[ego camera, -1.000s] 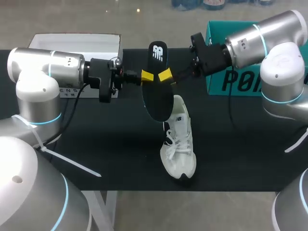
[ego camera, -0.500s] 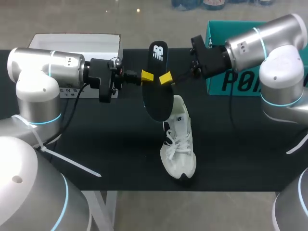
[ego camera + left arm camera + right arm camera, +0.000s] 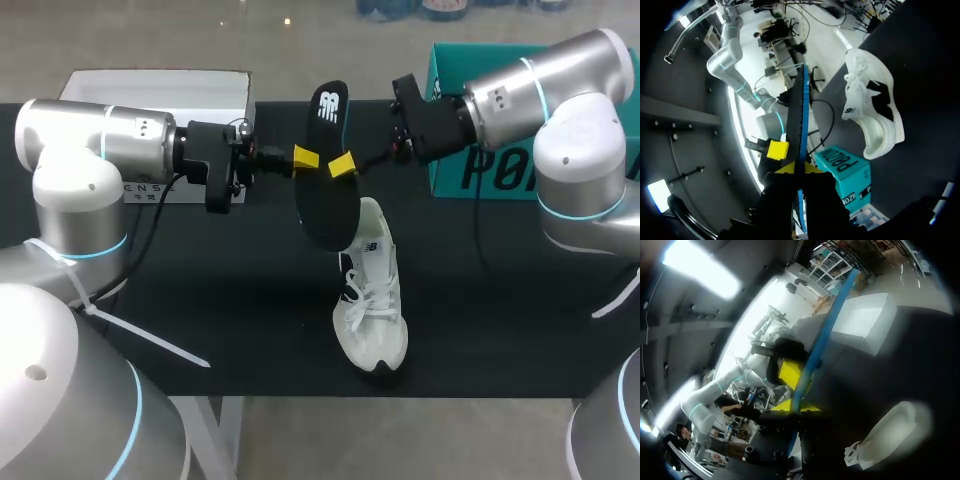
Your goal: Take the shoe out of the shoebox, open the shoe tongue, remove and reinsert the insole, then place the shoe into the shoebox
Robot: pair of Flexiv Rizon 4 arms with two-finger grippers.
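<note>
Left pincer is clamping the black insole edge-on between both yellow tips, holding it in the air above the bench. Right pincer is gripping the same insole from the opposite side, just beside the left one. The insole's lower end is hanging over the heel of the white shoe, which is resting on the bench, toe toward the near edge, with the teal shoebox sitting behind the right arm and a white box behind the left.
</note>
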